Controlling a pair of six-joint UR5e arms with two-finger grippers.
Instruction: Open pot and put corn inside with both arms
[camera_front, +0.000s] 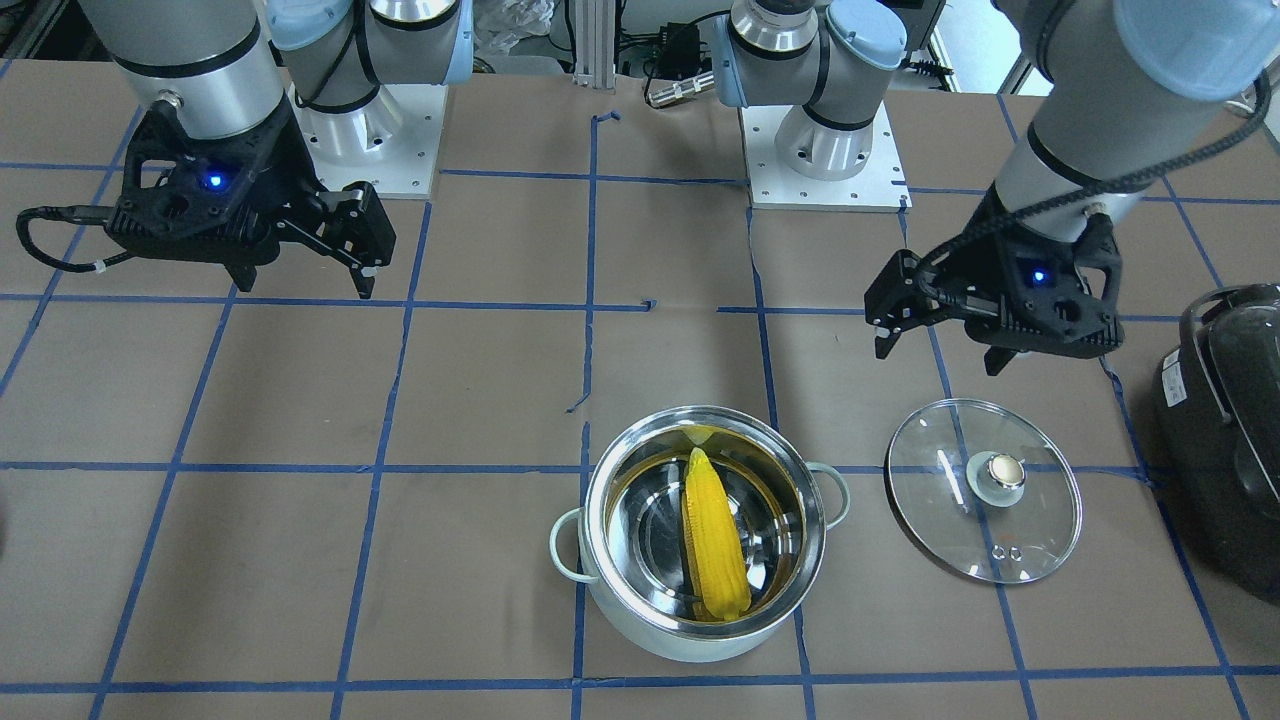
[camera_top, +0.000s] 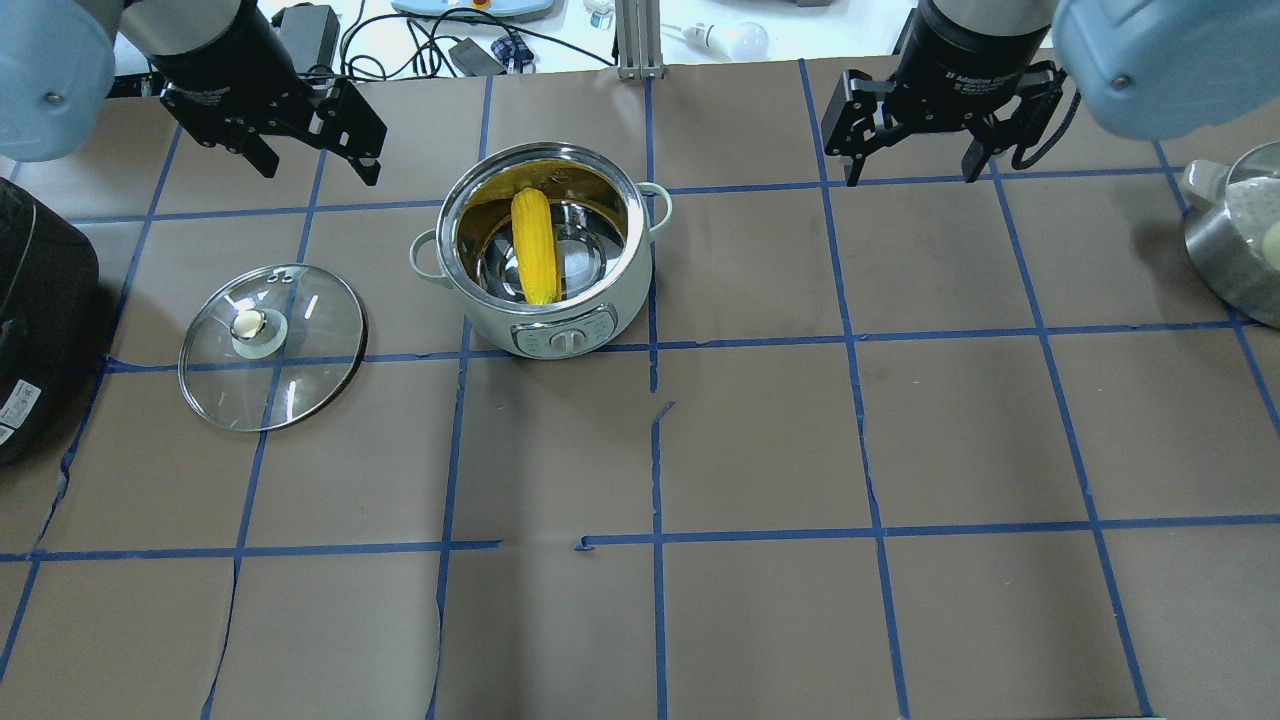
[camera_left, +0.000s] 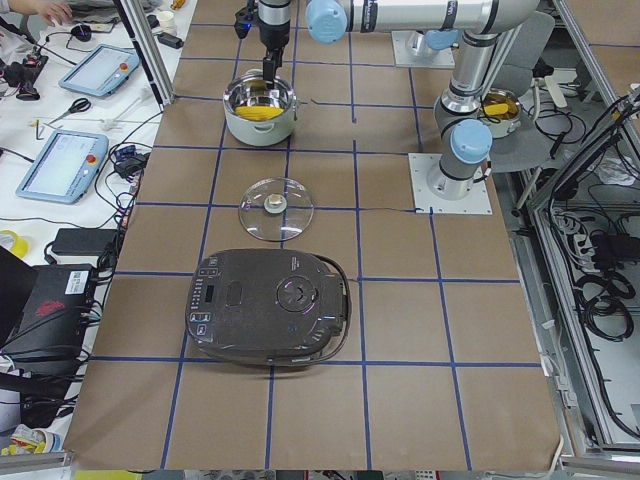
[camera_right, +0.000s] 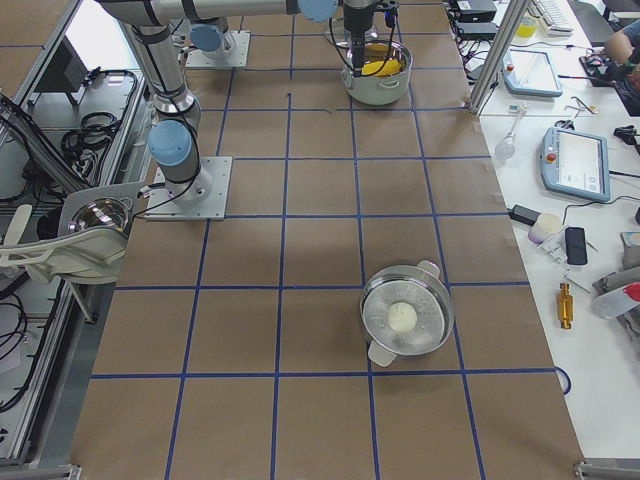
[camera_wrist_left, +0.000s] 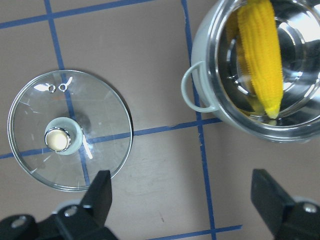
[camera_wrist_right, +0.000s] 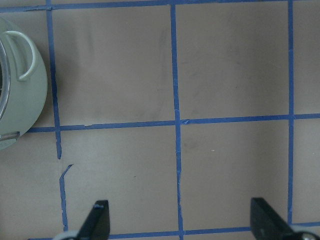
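The pot (camera_front: 700, 640) stands open with the corn (camera_front: 715, 545) lying inside it, tip toward the robot. Both also show in the overhead view: the pot (camera_top: 480, 320) and the corn (camera_top: 535, 245). The glass lid (camera_front: 940, 500) lies flat on the table beside the pot, knob up, and shows in the overhead view (camera_top: 300, 370) too. My left gripper (camera_front: 940, 360) is open and empty, hovering above the table between lid and pot (camera_wrist_left: 200, 50). My right gripper (camera_front: 305, 288) is open and empty, well away on the pot's other side (camera_wrist_right: 20, 95).
A black bulky appliance (camera_top: 30, 300) sits at the table's left end, beyond the lid. A steel pot (camera_right: 407, 318) holding a white ball stands at the right end. Blue tape lines cross the brown table cover.
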